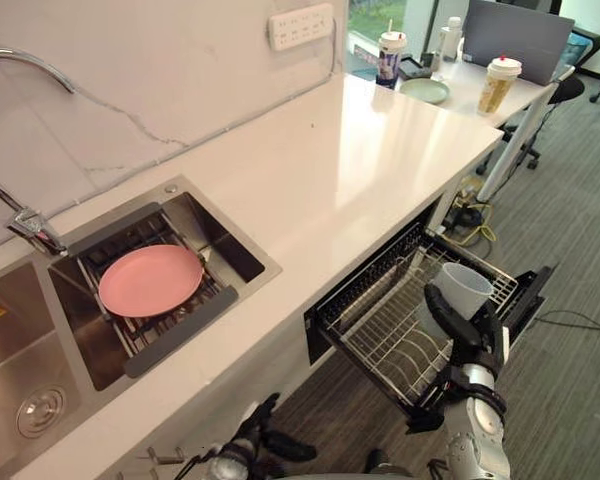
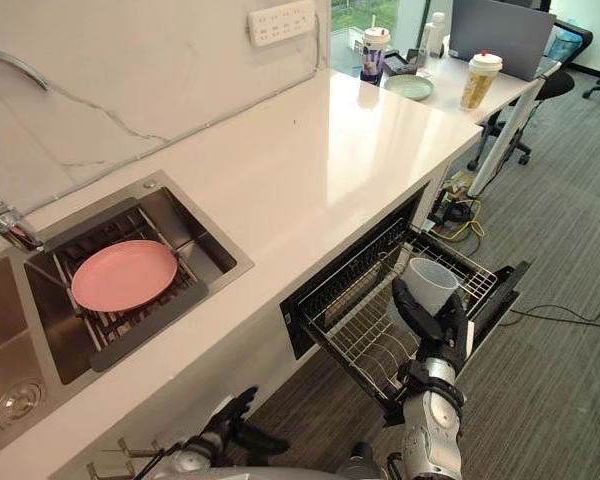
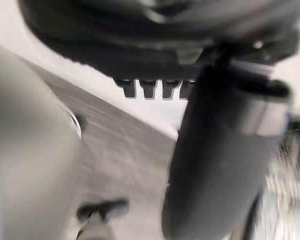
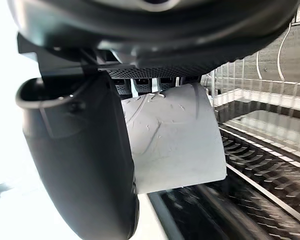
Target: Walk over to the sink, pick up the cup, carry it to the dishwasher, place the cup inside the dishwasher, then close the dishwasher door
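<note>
My right hand (image 1: 473, 338) is clamped round the cup (image 1: 467, 285), above the dishwasher rack (image 1: 378, 326); it looks light, stiff and slick-walled, so I'd grip mid-body. My left hand (image 1: 252, 432) hangs relaxed

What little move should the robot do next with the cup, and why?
Probably lower the cup into the dishwasher rack and let go: the right hand is curled round it, holding it over the pulled-out rack, not yet set down.
</note>
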### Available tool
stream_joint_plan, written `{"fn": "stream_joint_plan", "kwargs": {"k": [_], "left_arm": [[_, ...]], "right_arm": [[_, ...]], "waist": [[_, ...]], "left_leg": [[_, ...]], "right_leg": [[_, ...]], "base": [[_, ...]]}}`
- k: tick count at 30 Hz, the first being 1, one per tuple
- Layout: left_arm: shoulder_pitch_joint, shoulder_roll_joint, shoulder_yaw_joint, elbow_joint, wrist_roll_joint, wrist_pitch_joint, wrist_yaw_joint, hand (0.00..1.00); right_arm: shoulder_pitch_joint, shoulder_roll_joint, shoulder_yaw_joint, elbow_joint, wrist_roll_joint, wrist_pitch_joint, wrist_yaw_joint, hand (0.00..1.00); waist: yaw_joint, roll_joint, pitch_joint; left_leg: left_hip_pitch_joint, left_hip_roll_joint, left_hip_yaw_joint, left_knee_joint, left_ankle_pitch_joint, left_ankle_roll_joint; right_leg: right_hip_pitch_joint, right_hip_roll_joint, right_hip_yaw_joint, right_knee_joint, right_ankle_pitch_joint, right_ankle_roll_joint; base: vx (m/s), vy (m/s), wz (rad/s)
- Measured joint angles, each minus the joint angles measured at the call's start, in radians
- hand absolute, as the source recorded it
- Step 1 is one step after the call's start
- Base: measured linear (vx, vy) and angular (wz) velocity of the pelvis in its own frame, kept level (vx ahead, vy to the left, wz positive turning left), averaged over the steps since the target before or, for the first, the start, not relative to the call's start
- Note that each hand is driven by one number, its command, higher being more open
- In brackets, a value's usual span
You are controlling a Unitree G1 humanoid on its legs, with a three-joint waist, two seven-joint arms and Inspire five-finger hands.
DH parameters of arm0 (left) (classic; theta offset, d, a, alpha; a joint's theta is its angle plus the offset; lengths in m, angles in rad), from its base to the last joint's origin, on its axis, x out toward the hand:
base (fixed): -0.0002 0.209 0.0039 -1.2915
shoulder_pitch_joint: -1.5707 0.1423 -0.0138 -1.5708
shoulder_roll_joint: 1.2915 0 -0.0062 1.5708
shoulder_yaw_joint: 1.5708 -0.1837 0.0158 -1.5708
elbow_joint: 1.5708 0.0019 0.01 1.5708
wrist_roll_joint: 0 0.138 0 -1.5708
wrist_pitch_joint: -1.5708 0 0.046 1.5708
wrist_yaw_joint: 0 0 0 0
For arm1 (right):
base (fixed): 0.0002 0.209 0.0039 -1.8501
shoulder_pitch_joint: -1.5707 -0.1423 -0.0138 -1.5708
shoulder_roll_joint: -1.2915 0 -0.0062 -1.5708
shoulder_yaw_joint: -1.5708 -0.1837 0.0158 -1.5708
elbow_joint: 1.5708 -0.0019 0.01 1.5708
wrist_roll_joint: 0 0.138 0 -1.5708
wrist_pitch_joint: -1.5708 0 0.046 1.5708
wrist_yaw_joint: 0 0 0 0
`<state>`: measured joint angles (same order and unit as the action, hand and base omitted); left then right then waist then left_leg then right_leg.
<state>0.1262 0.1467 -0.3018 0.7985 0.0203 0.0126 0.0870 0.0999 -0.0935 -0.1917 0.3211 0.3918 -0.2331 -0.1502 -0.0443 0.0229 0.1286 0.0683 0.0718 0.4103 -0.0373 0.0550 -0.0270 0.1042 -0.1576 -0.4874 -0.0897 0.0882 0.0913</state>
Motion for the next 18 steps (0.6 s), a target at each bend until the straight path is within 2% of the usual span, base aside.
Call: {"fn": "stream_joint_plan", "kwargs": {"k": [10, 18], "left_arm": [[0.025, -0.019, 0.180, 0.035, -0.007, -0.047, 0.024, 1.00], [0.044, -0.044, 0.298, 0.041, -0.178, -0.028, 0.020, 1.00]], "right_arm": [[-0.086, -0.111, -0.062, 0.191, -0.124, 0.107, 0.006, 0.00], [-0.098, -0.174, -0.097, 0.337, -0.220, 0.138, 0.059, 0.00]], "waist": [[0.009, -0.004, 0.005], [0.022, 0.007, 0.045]], "left_leg": [[-0.005, -0.021, -0.051, -0.009, 0.011, 0.015], [-0.038, -0.020, -0.113, 0.025, 0.012, 0.016]], "right_leg": [[0.022, -0.018, -0.054, 0.000, 0.001, 0.013], [0.044, -0.021, -0.120, 0.005, -0.007, 0.017]], "base": [[0.00, 0.035, 0.16], [0.01, 0.005, 0.23]]}}
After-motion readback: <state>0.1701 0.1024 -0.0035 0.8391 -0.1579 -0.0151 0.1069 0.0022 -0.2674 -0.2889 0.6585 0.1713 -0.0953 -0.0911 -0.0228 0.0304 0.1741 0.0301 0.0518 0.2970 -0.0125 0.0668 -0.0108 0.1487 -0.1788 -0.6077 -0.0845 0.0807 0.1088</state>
